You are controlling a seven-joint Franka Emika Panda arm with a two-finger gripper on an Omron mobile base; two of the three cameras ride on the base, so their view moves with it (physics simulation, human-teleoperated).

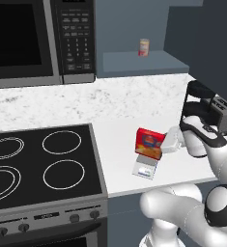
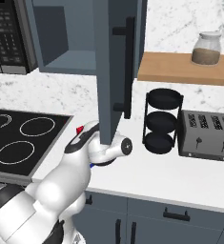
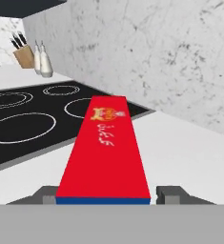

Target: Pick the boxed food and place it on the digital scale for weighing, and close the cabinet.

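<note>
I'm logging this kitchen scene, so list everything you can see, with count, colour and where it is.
boxed food: one, red, on the digital scale, between the gripper's fingers
digital scale: one, light grey, counter right of the stove
cabinet: one, blue-grey, door open, above the counter
can: one, red and cream, on the cabinet shelf
microwave: one, black, above the stove
stove: one, black, four rings
toaster: one, dark grey, counter at right
tiered rack: one, black, beside the toaster
jar: one, glass, on the wooden shelf
knife block: one, tan, far counter
bottles: two, white, beside the knife block
gripper: one, white, at the box
</note>
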